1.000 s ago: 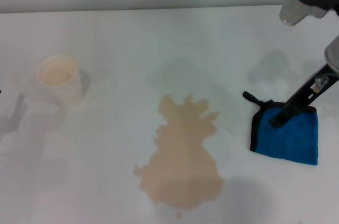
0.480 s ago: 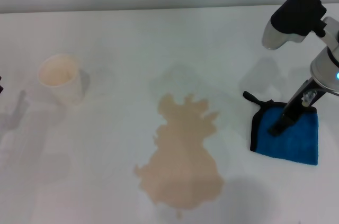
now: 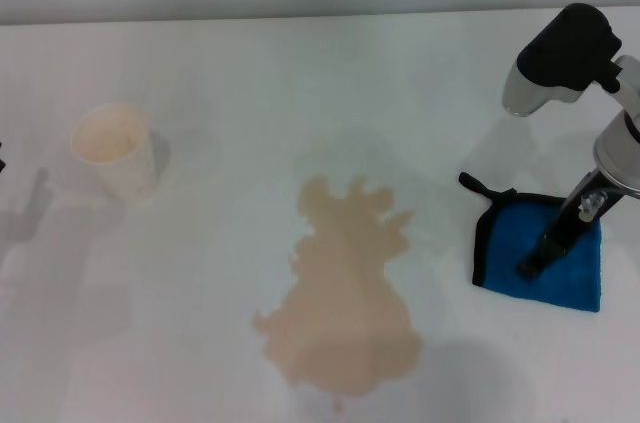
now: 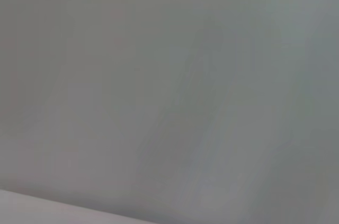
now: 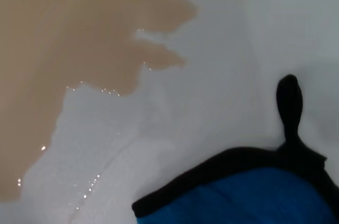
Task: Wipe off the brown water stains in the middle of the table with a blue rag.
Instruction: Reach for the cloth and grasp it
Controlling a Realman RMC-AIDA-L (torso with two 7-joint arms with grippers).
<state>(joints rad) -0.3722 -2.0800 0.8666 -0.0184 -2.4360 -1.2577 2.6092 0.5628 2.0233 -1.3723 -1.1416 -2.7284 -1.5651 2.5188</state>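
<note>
Right gripper (image 3: pixel 533 265) is down on the blue rag (image 3: pixel 548 261), its dark fingertip touching the cloth near the middle. We see only one slim finger from the head camera, so we cannot tell how the jaws stand or whether any cloth is caught between them. Left gripper is out of sight; its wrist camera gives us only a blank grey surface.

Rag lies flat on the table (image 3: pixel 250 93), directly under the jaws, with its black loop (image 3: pixel 470 183) on the corner away from the robot and toward the puddle. The brown water stains (image 3: pixel 340 293) sit well apart from the jaws, off to the robot's left of the rag, untouched. A paper cup (image 3: pixel 112 148) stands well to the left of the puddle.

We judge the rag light, soft and limp. It will bunch and fold when pinched, and should drag easily on the smooth top. A pinch of a raised fold near the middle, or the thicker black edging, looks the safest hold.

Right wrist view adds what the head view lacks: the loop (image 5: pixel 289 105) close up, glints of wet along the puddle's lobed edge (image 5: pixel 95 38), and bare table between rag (image 5: pixel 254 197) and puddle. Head view alone gives the whole layout.
</note>
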